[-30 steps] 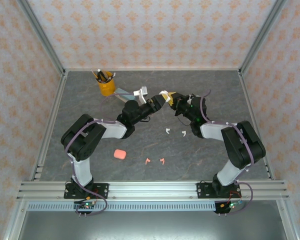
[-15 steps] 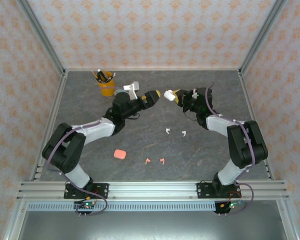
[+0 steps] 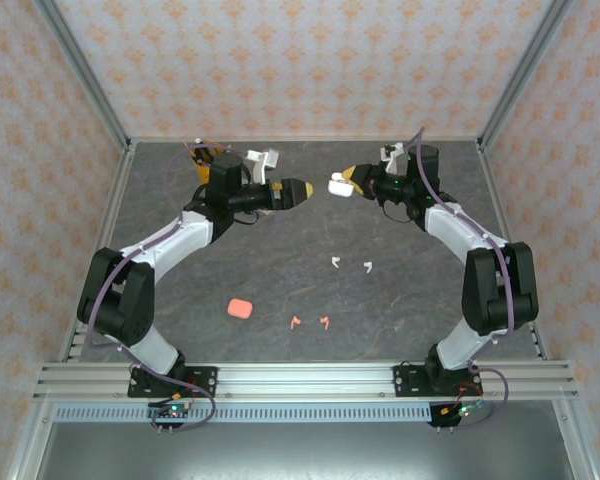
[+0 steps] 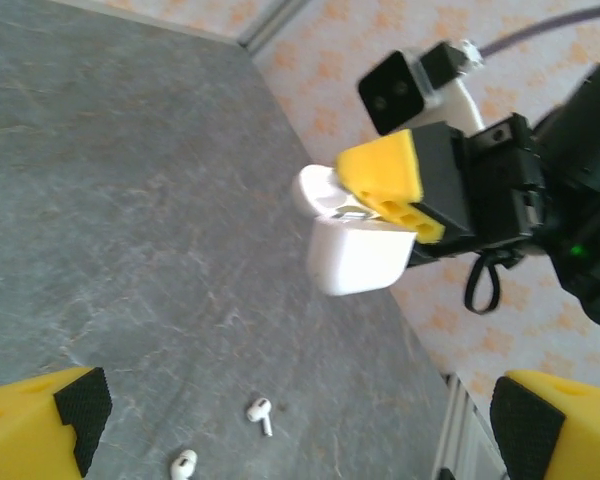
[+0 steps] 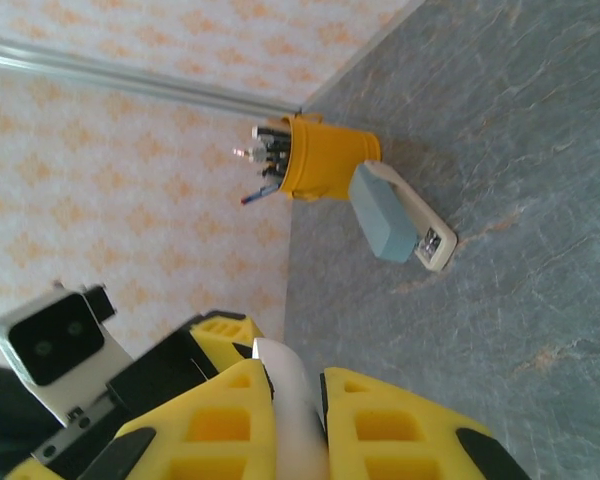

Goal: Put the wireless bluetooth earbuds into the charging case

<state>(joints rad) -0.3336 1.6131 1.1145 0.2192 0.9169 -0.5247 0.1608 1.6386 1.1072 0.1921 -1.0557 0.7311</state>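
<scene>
My right gripper (image 3: 346, 182) is shut on a white charging case (image 3: 336, 185) and holds it above the table at the back. In the left wrist view the case (image 4: 355, 250) hangs with its lid open. In the right wrist view the case (image 5: 292, 385) sits squeezed between the yellow fingers of the right gripper (image 5: 298, 430). My left gripper (image 3: 302, 188) stands open just left of the case, apart from it. Two white earbuds (image 3: 335, 262) (image 3: 367, 266) lie mid-table, and these white earbuds (image 4: 260, 412) (image 4: 183, 464) lie in front of the held case. Two pink earbuds (image 3: 295, 321) (image 3: 325, 321) lie nearer the front.
A pink case (image 3: 240, 308) rests on the table left of the pink earbuds. At the back left stands a yellow pen cup (image 5: 325, 158), and a blue-and-white stapler (image 5: 395, 215) lies beside it. Patterned walls and metal rails enclose the table.
The left gripper has opened, let go of the white case and drawn back to the left. The right gripper has raised the case a little.
</scene>
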